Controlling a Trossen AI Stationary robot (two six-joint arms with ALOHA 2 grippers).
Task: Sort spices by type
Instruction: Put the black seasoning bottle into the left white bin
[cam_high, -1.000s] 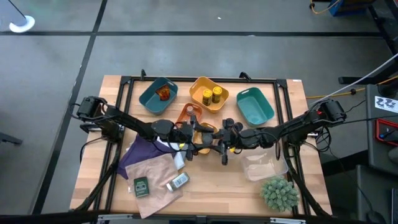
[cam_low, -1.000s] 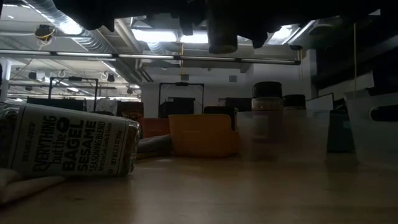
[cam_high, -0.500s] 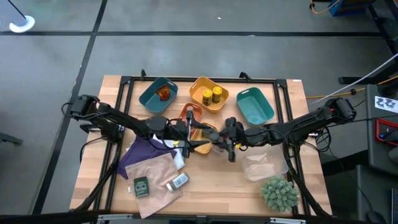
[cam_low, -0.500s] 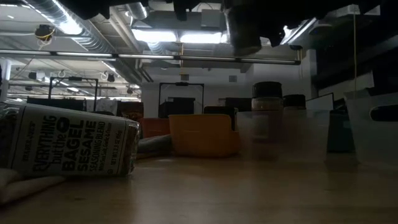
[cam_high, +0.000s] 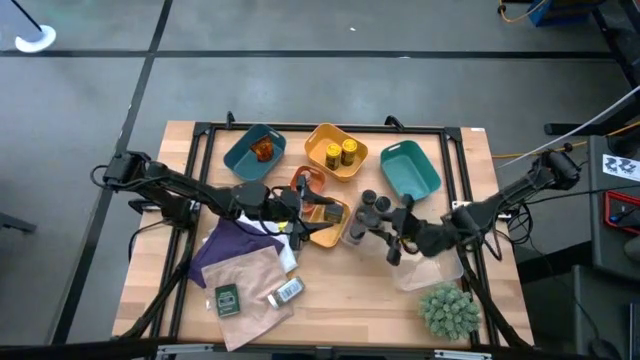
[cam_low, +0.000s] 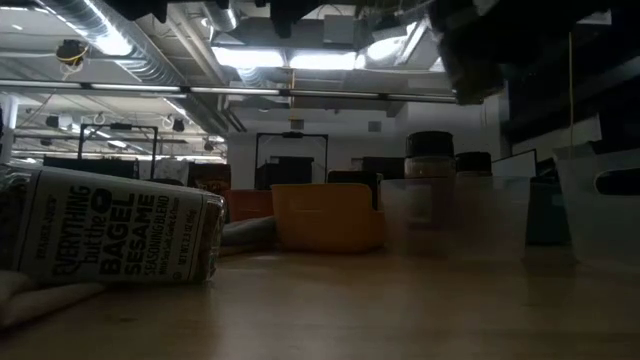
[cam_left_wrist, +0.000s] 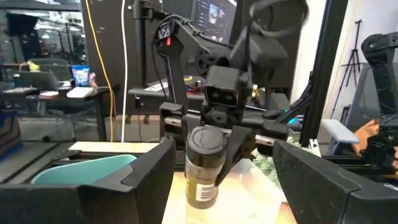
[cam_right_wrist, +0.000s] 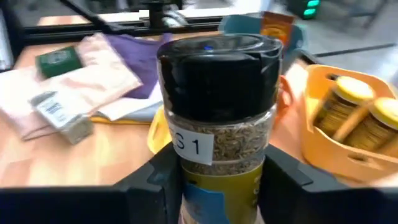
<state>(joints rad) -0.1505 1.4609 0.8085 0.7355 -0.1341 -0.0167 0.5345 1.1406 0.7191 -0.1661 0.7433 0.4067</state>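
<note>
Black-lidded jar (cam_right_wrist: 219, 118) clamped in right claw (cam_high: 392, 240), aloft mid-tabletop (cam_high: 480, 310). Left claw (cam_high: 300, 212) spread, empty, over orange trays. Sorted: yellow jars (cam_high: 340, 152) and amber packet (cam_high: 263, 150) in trays. Left: green packet (cam_high: 227, 299) and bagel-seasoning jar (cam_low: 110, 235), judging by layout.

Black-lidded spice jar (cam_right_wrist: 219, 118) with white label; yellow tray (cam_high: 336, 153).

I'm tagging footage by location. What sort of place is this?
Probably a robotics lab or workshop. The wooden table sits on a grey concrete floor, exposed ducts and strip lights run overhead, and monitors and cables stand behind the arms.
</note>
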